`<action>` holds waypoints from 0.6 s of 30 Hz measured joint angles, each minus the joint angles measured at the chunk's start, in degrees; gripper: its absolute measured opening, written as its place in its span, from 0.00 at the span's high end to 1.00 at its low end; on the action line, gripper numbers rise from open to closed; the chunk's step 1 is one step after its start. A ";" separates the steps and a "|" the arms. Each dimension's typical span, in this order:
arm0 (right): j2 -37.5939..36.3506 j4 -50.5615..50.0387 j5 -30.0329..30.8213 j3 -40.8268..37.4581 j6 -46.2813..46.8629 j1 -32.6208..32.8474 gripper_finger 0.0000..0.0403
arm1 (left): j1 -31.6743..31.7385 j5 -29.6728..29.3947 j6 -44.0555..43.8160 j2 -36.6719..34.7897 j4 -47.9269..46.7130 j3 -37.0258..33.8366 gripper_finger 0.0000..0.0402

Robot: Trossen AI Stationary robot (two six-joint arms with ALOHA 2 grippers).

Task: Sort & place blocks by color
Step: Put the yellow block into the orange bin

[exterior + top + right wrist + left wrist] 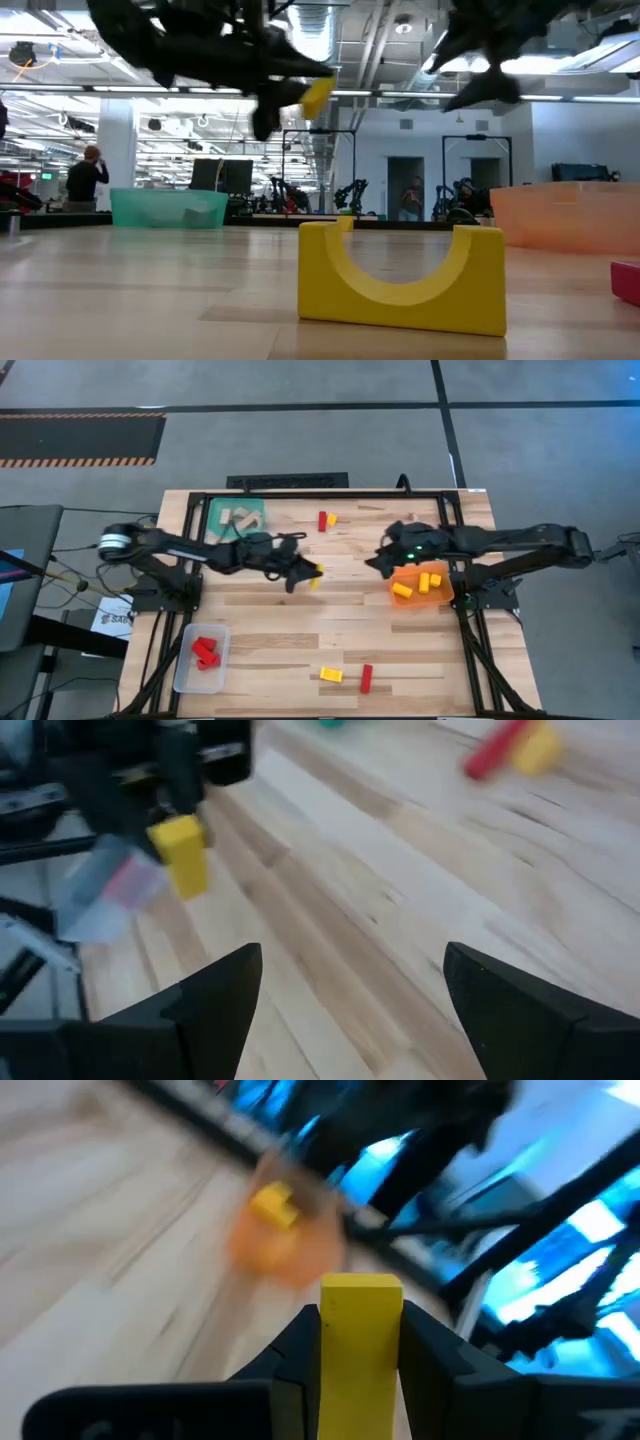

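Blocks: one small yellow rectangular wooden block (316,571) is clamped between the jaws of the left gripper (306,572), lifted clear of the desk (350,610) near its centre. The left wrist view shows it standing upright between the two dark fingers (290,1365), gripped by its long faces with the top end proud. Judgement: held this way so it can be lowered end-first into a tray.

The orange translucent tray (421,584) against the desk's right edge already holds yellow blocks (416,584); likely destination. The right gripper (384,558) hangs just inboard of that tray with its jaws spread wide and nothing in them.

Other sorted stock: red blocks (205,651) in the clear plastic tray (200,658) at the near left corner; pale wood blocks (240,517) in the teal tray (236,513) at the far left.

Unsorted: a red and yellow pair (326,520) at the far edge centre; a yellow arch block (330,674) and a red brick (366,678) near the near edge.

Room: bare desk between the carried block and the orange tray, but the right gripper sits beside that path. Judgement: the approach needs it out of the way.
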 joint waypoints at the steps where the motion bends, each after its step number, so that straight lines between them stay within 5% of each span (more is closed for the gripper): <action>1: -1.85 -3.30 1.29 -0.01 1.62 0.59 0.17 | 0.00 0.33 0.49 3.10 5.29 0.55 0.83; 7: -11.52 -15.64 10.69 -0.04 10.20 5.87 0.17 | 0.07 4.13 7.72 22.52 23.22 13.41 0.82; 12: -16.94 -20.62 16.89 -0.04 15.06 10.70 0.17 | -0.60 9.38 10.48 37.10 18.86 33.88 0.82; 18: -20.46 -28.35 22.70 -0.04 18.78 14.07 0.17 | -0.81 9.02 12.16 50.73 9.58 56.89 0.81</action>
